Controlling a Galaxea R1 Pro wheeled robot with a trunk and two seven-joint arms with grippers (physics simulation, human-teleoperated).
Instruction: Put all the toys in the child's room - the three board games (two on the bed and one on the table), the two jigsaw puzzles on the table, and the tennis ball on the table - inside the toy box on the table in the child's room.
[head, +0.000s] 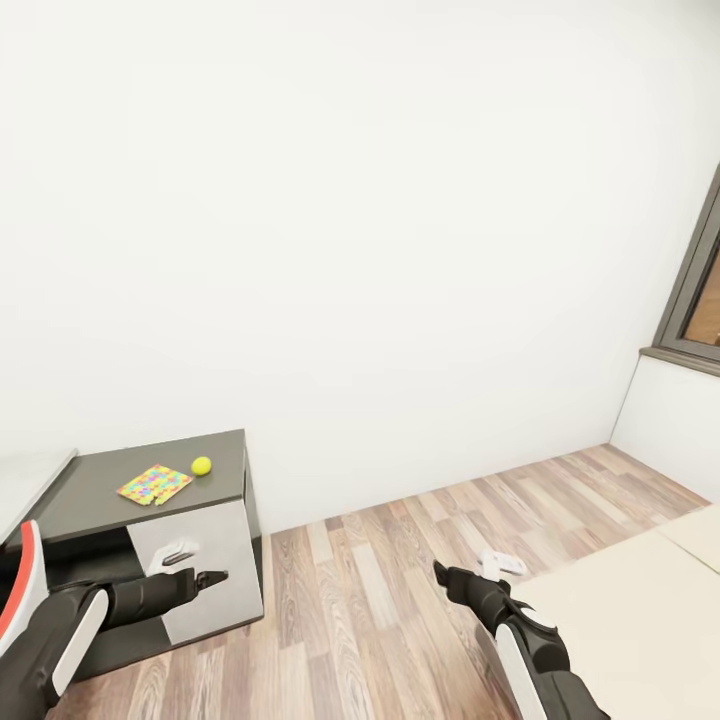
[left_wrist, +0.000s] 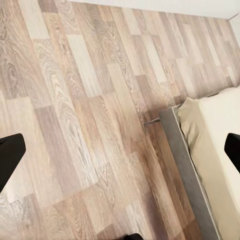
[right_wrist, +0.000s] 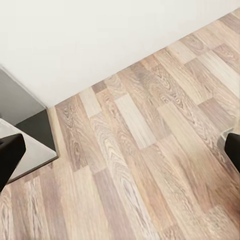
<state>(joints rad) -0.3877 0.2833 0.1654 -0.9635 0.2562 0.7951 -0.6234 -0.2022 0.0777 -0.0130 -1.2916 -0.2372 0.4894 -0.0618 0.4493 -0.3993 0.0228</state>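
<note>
In the head view one jigsaw puzzle (head: 154, 484), a flat square of bright pieces, lies on the table's (head: 90, 500) lower dark grey section. The small yellow-green tennis ball (head: 201, 465) rests just right of it. My left gripper (head: 207, 578) hangs open in front of the white drawer front, below the table top. My right gripper (head: 443, 573) is open over the wood floor by the bed (head: 640, 620) corner. Each wrist view has its fingers spread wide with nothing between them: left gripper (left_wrist: 120, 155), right gripper (right_wrist: 120, 152). The board games and the toy box are out of view.
A white wall stands behind the table. A dark-framed window (head: 700, 290) sits at the far right. Wood-plank floor (head: 400, 560) runs between table and bed. The bed's grey frame (left_wrist: 187, 165) and beige mattress show in the left wrist view.
</note>
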